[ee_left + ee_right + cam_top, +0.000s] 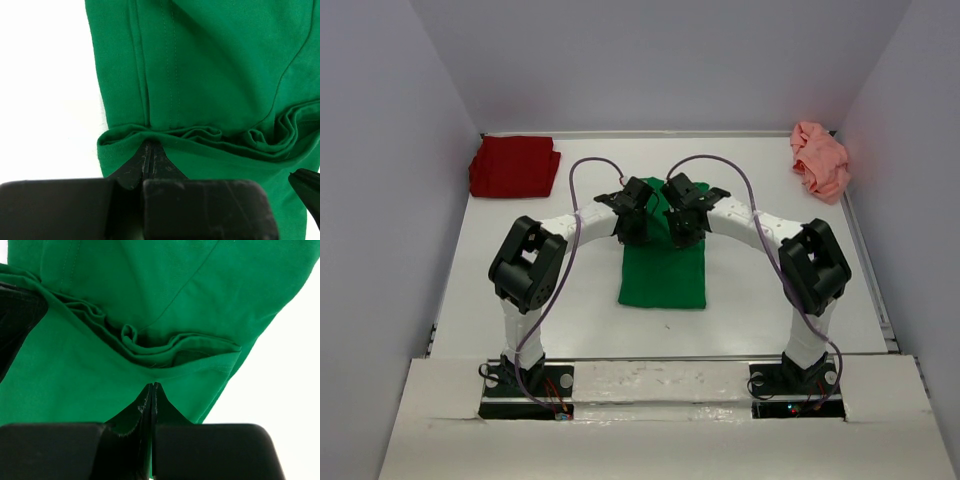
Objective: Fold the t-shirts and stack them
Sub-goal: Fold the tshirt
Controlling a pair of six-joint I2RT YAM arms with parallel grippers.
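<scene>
The bright green t-shirt (663, 275) lies as a long folded strip at the table's middle. Its middle is raised and bunched between the two arms. My left gripper (632, 232) (150, 147) is shut, pinching a folded edge of the green t-shirt (210, 65) near its left side. My right gripper (682, 232) (153, 387) is shut just short of the same folded edge of the green t-shirt (150, 295) near its right side. The dark red t-shirt (513, 165) lies folded at the far left. At the far right corner the salmon pink t-shirt (820, 158) sits crumpled.
Grey walls close in the white table (760, 290) on the left, back and right. The two arm bases (525, 380) (798, 378) stand at the near edge. Purple cables (590, 165) loop above both wrists.
</scene>
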